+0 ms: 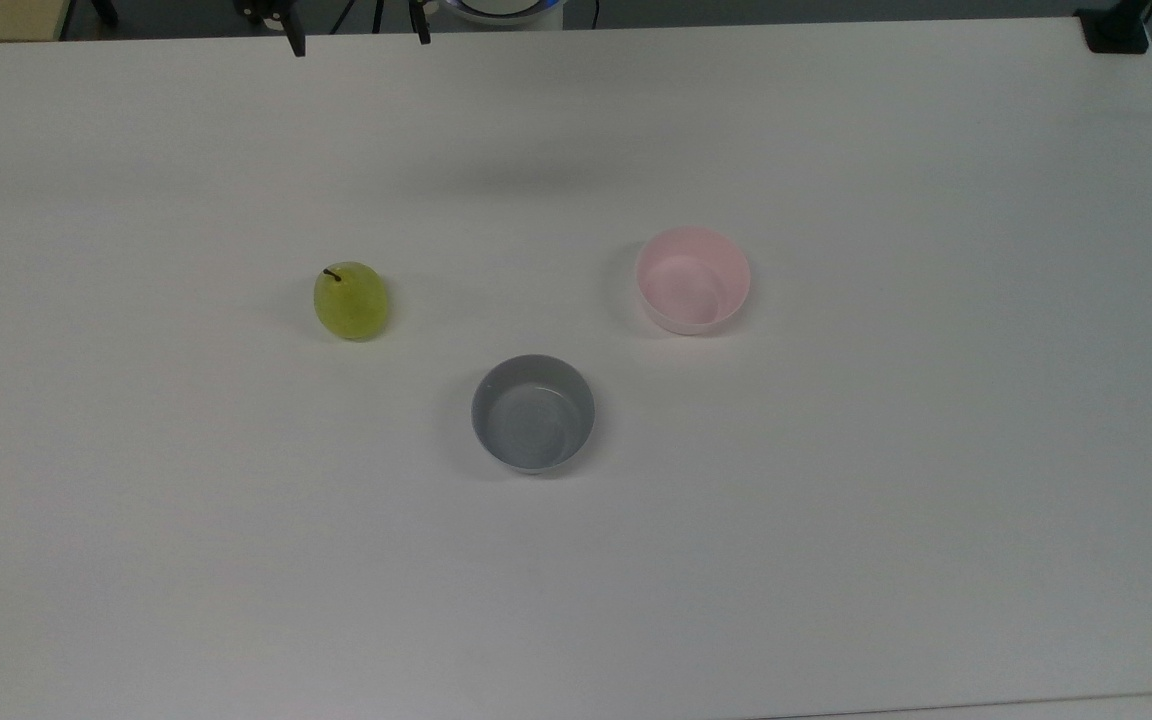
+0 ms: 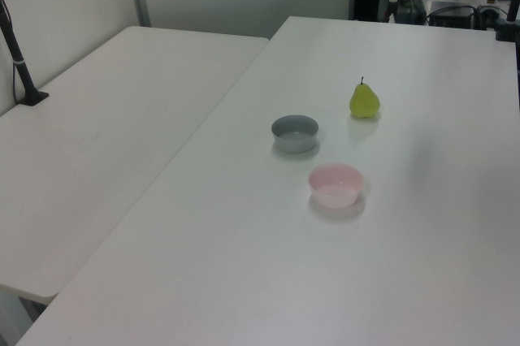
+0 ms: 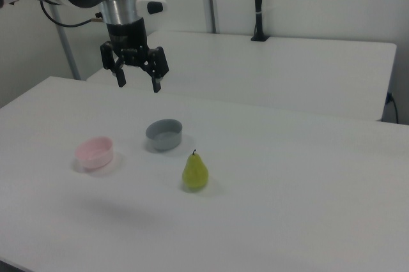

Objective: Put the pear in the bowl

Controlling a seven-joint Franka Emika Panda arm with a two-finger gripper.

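The yellow-green pear [image 1: 351, 300] stands upright on the white table, stem up, also seen as the pear [image 2: 365, 101] and the pear [image 3: 195, 172]. The pale pink bowl [image 1: 692, 285] is empty and sits to the pear's right in the top view; it is the nearest bowl [image 2: 335, 186] in the left view and the leftmost bowl [image 3: 94, 152] in the right view. My gripper [image 3: 138, 85] hangs open and empty, high above the table behind both bowls. In the top view its fingertips [image 1: 298, 48] show at the upper edge.
An empty grey bowl [image 1: 533, 412] sits between and in front of the pear and pink bowl in the top view. A second white table [image 2: 106, 118] adjoins, with a black post [image 3: 257, 4] clamped to it. A black clamp [image 1: 1116, 30] sits at the table's far right corner.
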